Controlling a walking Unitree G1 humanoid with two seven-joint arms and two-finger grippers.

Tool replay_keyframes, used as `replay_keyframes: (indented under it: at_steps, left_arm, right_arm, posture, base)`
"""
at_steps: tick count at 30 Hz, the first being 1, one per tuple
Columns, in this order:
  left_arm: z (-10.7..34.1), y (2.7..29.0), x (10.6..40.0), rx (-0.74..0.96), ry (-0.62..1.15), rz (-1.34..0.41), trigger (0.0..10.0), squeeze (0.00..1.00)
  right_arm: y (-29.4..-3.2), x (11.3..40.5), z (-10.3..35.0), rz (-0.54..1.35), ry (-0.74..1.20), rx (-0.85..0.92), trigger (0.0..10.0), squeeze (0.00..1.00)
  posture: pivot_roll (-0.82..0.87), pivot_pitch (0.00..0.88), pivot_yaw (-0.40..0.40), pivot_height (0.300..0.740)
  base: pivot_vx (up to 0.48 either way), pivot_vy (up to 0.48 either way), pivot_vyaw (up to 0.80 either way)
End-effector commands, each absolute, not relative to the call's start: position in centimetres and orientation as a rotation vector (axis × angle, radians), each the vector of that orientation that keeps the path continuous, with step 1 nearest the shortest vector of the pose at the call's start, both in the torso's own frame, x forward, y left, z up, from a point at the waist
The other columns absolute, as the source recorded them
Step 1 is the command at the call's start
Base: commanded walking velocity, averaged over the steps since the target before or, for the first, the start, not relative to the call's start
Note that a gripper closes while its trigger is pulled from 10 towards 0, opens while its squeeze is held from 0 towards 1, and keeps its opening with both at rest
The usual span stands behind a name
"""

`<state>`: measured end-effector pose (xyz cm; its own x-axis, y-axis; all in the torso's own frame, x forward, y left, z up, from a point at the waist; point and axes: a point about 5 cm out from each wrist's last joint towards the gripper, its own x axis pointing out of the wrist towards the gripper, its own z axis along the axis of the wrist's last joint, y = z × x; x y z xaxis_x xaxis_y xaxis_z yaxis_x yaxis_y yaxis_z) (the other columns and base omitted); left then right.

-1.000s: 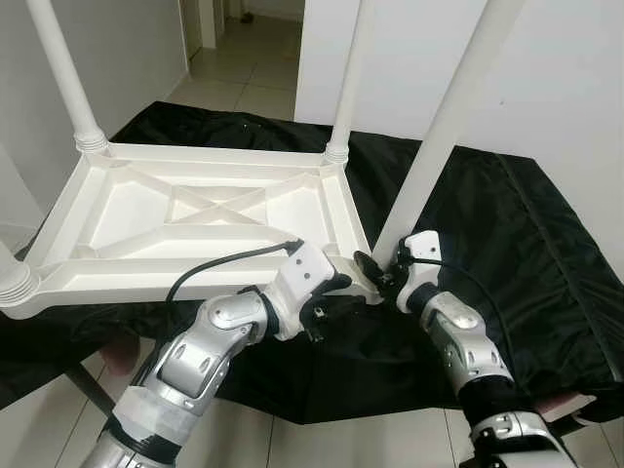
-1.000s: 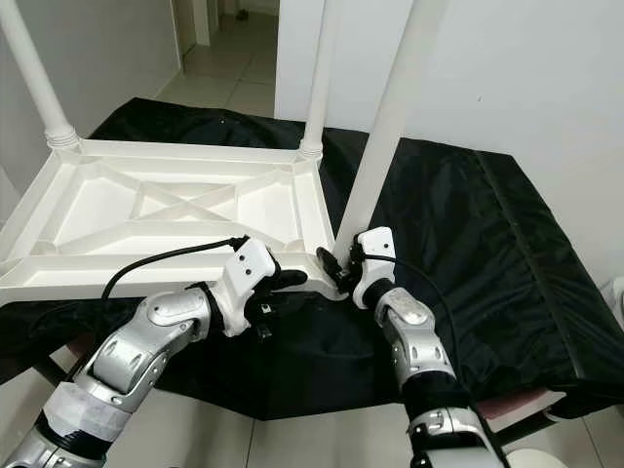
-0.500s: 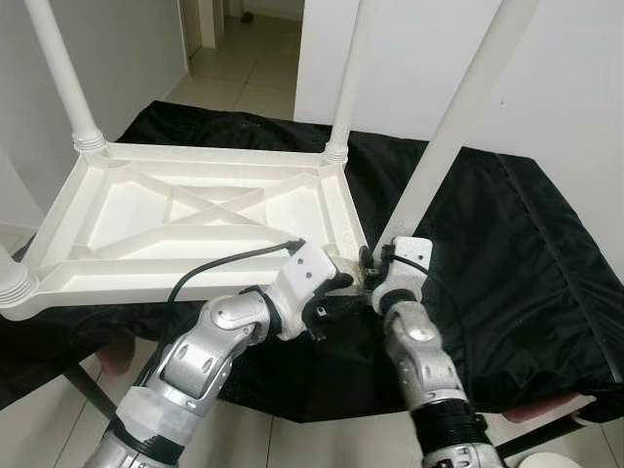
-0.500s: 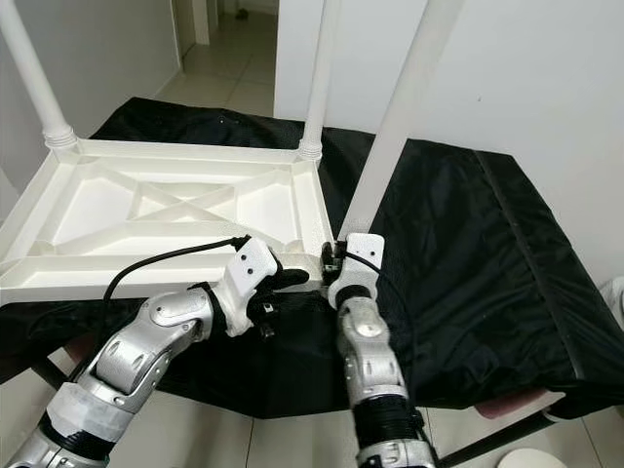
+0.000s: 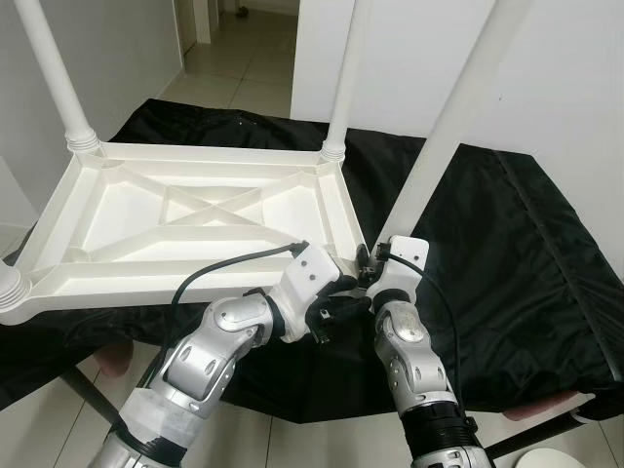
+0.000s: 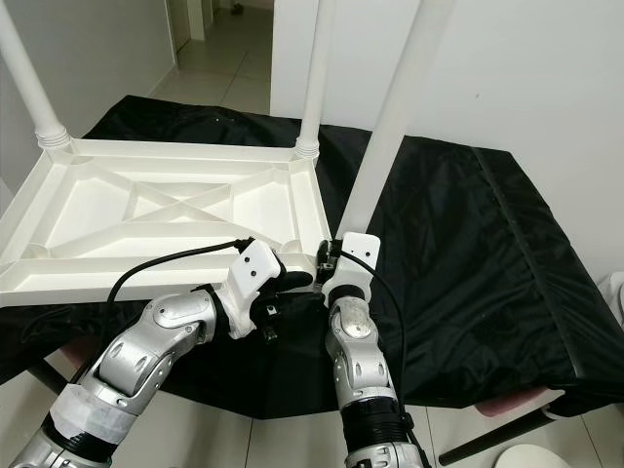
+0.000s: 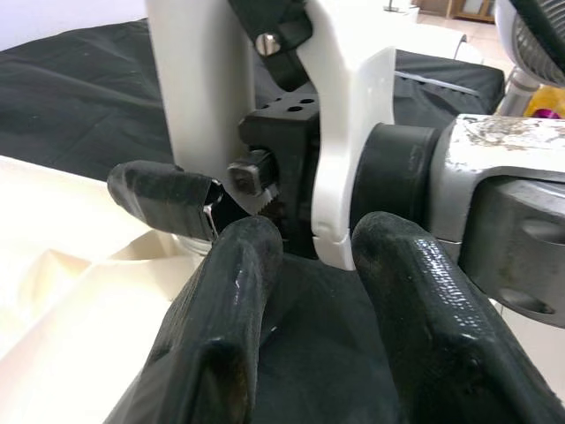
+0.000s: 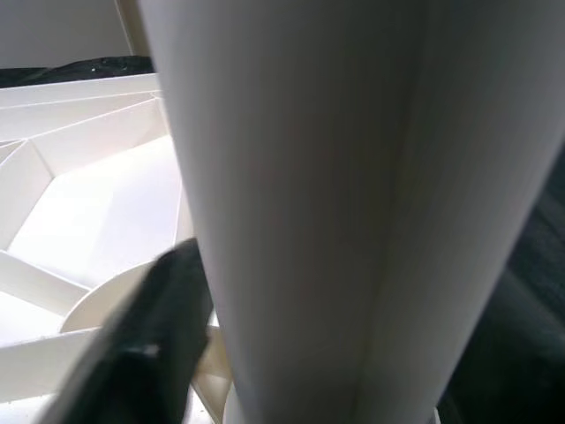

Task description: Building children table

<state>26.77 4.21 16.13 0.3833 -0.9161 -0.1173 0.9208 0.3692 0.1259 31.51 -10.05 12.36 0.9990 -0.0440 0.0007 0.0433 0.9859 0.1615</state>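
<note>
A white children's table lies upside down on a black cloth, with its white legs pointing up. My right gripper is shut on the near-right table leg just above its socket at the table's corner. In the right wrist view that leg stands close up, with one black finger against it. My left gripper sits at the same corner, touching the table's rim, beside the right wrist. In the left wrist view its fingers stand apart over the cloth, open.
Two far legs stand screwed in, and a socket end shows at the near left. A white wall rises behind the cloth. A tiled doorway lies beyond. The floor lies below the cloth's front edge.
My right forearm has swung in from the right to stand under its gripper, which stays on the leg's base. The left gripper has stayed at the corner.
</note>
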Motion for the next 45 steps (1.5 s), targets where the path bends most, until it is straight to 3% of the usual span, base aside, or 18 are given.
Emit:
replay_keyframes:
  at_steps: [1, 7, 10, 11, 12, 13, 19, 31, 45]
  left_arm:
    - [16.3, 3.9, 26.4, 0.179, 0.022, -1.194, 10.0, 0.00]
    - [16.3, 3.9, 26.4, 0.180, 0.020, -1.193, 10.0, 0.00]
    - [16.3, 3.9, 26.4, 0.181, 0.018, -1.191, 10.0, 0.00]
    - [16.3, 3.9, 26.4, 0.182, 0.018, -1.189, 10.0, 0.00]
    - [16.3, 3.9, 26.4, 0.182, 0.018, -1.189, 10.0, 0.00]
    - [16.3, 3.9, 26.4, 0.182, 0.016, -1.188, 10.0, 0.00]
    - [16.3, 3.8, 26.5, 0.181, 0.014, -1.187, 10.0, 0.00]
    - [16.2, 4.1, 26.6, 0.204, 0.020, -1.202, 10.0, 0.00]
    - [16.4, 3.9, 26.8, 0.208, 0.011, -1.207, 10.0, 0.00]
  right_arm:
    - [-9.9, 31.3, 12.4, -0.035, -0.015, 0.205, 10.0, 1.00]
    - [-10.5, 31.6, 12.5, -0.005, -0.043, 0.210, 10.0, 1.00]
    - [-10.7, 31.7, 12.2, 0.122, -0.039, 0.196, 10.0, 1.00]
    - [-10.9, 31.7, 12.0, 0.187, -0.034, 0.201, 10.0, 0.15]
    - [-10.9, 31.7, 12.0, 0.187, -0.034, 0.201, 10.0, 0.15]
    - [-11.1, 31.6, 12.0, 0.216, -0.034, 0.199, 10.0, 0.00]
    - [-11.4, 31.5, 11.9, 0.253, -0.036, 0.189, 10.0, 0.00]
    - [-15.9, 31.5, 11.9, 0.573, -0.004, 0.007, 10.0, 0.00]
    - [-16.0, 32.7, 11.7, 0.735, 0.058, -0.094, 10.0, 0.00]
  posture:
    - [0.07, 0.000, -0.096, 0.740]
    - [0.08, 0.000, -0.101, 0.740]
    - [0.08, 0.000, -0.107, 0.740]
    - [0.09, 0.000, -0.111, 0.740]
    - [0.09, 0.000, -0.111, 0.740]
    - [0.09, 0.000, -0.111, 0.740]
    - [0.09, 0.000, -0.112, 0.740]
    - [0.08, 0.000, -0.097, 0.740]
    - [0.09, 0.000, -0.090, 0.740]
  base:
    - [0.000, 0.000, 0.00]
    - [0.000, 0.000, 0.00]
    - [0.000, 0.000, 0.00]
    - [0.000, 0.000, 0.00]
    - [0.000, 0.000, 0.00]
    - [0.000, 0.000, 0.00]
    - [0.000, 0.000, 0.00]
    - [0.000, 0.000, 0.00]
    - [0.000, 0.000, 0.00]
